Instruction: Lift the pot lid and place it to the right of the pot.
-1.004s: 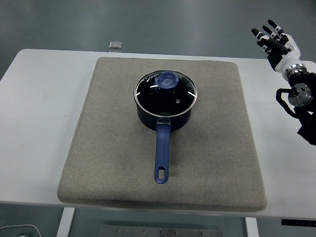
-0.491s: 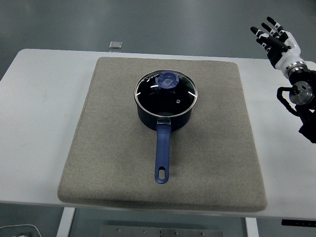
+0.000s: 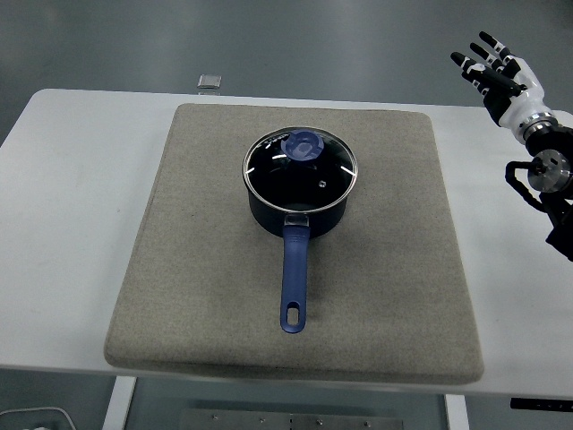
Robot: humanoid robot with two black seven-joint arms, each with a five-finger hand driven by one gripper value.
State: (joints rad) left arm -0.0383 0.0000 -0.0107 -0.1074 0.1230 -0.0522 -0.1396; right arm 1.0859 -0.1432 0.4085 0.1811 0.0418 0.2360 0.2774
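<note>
A dark blue pot is set on a grey mat, slightly back of the mat's middle, on the white table. The glass lid is seated on the pot, steel rim all round, with a blue knob toward its far side. The pot's blue handle is pointed at the near table edge and ends in a hanging slot. The right hand is held up in the air at the picture's upper right, past the mat's right edge and well apart from the pot; its fingers are spread and nothing is gripped. The black forearm is seen below it at the right edge. A small grey square object is seen beyond the table's far edge.
</note>
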